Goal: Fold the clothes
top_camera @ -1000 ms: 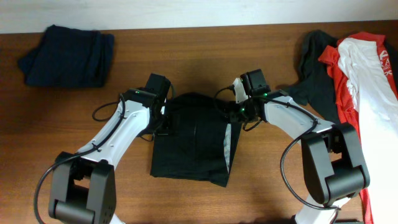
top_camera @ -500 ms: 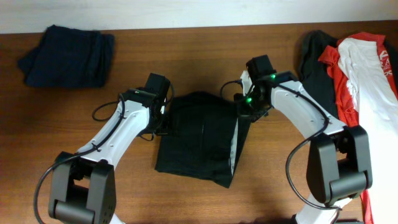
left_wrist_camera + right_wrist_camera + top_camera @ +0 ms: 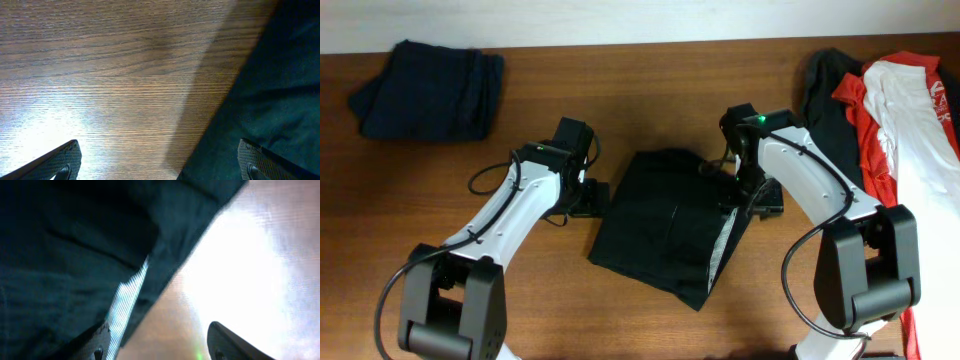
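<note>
Overhead view puts the black garment (image 3: 665,225) near the middle of the tabletop (image 3: 650,90), a little toward the right edge, lying flat as a rough four-sided packet. Its long axis runs between the far and near edges but skewed: the far end leans toward the right edge and the near end toward the left. A pale strip (image 3: 725,245) shows along its right-hand side, so that side does not look evenly closed.

The left tool (image 3: 588,198) sits just beside the garment's left side. On its wrist camera the fingers stand wide apart over bare wood, with dark cloth at the right of the picture. The right tool (image 3: 760,198) is at the garment's far right corner. Its fingers are also apart, and the cloth edge with the pale strip passes under its left one.

The step looks like straightening the packet before another fold or before setting it aside. To do it well, both tools should probably take matching points on opposite sides, turn the packet square to the tabletop's edges, then tuck the pale strip under and press the layers flat.

A dark blue folded pile (image 3: 428,88) lies in the far left corner, well apart. A heap of black, red and white clothes (image 3: 900,110) waits along the right edge.
</note>
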